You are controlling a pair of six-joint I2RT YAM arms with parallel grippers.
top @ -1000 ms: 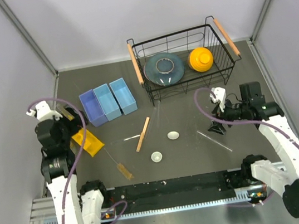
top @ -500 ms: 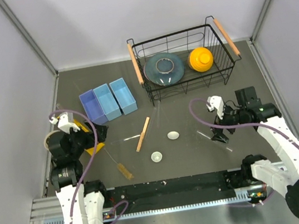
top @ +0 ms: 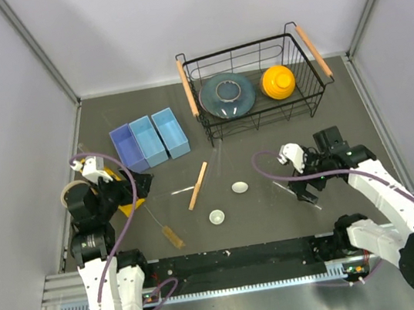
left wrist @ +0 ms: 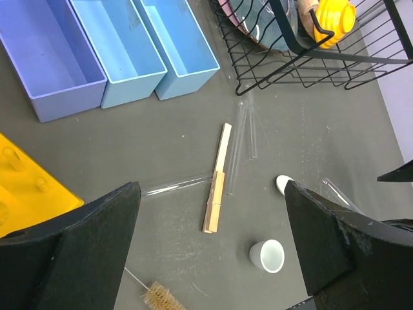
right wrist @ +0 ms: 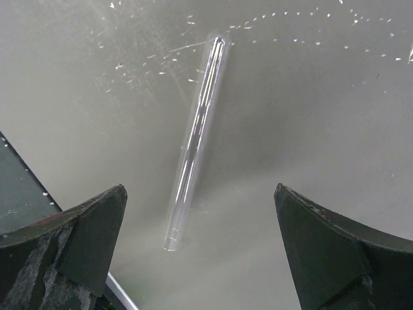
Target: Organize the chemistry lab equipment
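R gripper [top: 304,189] is wide open and empty, low over a clear tube [right wrist: 193,142] lying flat on the bench [top: 280,226], a finger on each side. L gripper [top: 142,186] is also open and empty, above a yellow block [top: 124,200] near the blue bins [top: 149,140]. Stick [left wrist: 217,187] lies mid-bench w/ more clear tubes [left wrist: 248,129] beside it. Two white dishes [top: 240,187] [top: 216,217] lie just right of it. Brush [top: 169,232] is by the front edge.

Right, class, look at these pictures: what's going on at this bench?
Two robot arms are sorting loose lab items on a dark table. The right gripper, open, hovers over a clear glass tube. The left gripper, also open, points toward the wooden stick. Neither holds anything.
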